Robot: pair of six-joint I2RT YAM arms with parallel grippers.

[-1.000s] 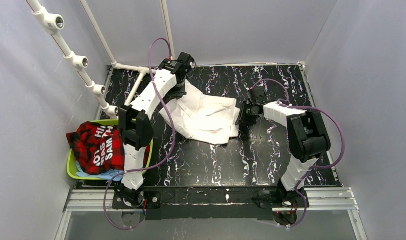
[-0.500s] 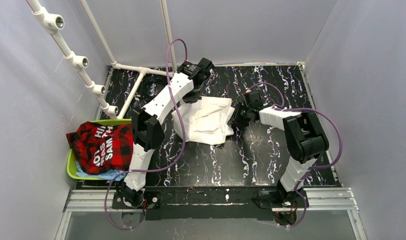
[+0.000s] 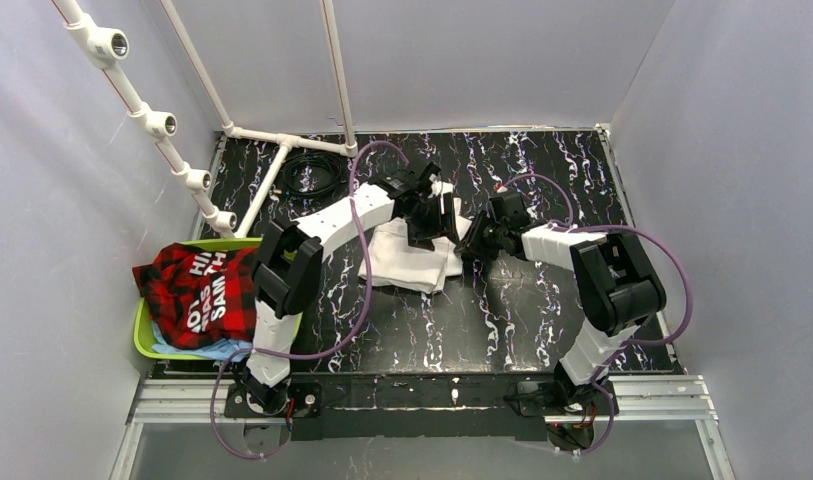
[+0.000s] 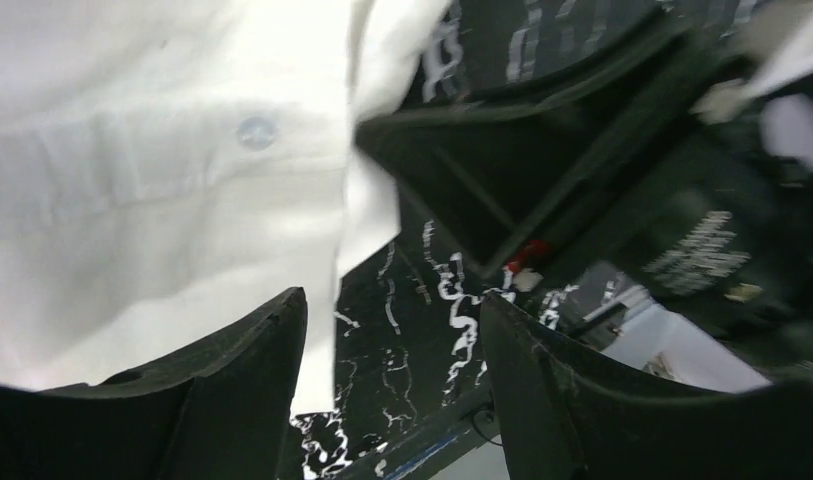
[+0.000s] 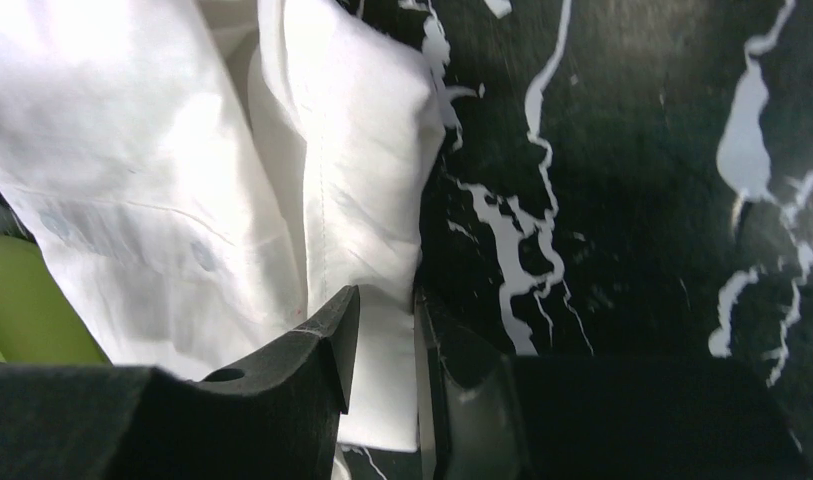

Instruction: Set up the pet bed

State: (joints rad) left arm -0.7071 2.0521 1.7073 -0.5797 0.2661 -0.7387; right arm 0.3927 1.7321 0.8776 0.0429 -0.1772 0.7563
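The cloth (image 3: 407, 255) was seen crumpled at the centre of the table (image 3: 432, 320). Its 3 o'clock edge was at the slightly open jaws of the right gripper (image 5: 382, 300). The left gripper (image 4: 392, 310) was held well open over the cloth's 1 o'clock corner, with nothing gripped.

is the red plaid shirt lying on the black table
No, the red plaid shirt sits in the green bin, left of the black table.

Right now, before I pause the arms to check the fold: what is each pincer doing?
Left pincer: open, holding nothing.
Right pincer: slightly open at the edge of the white cloth, holding nothing.
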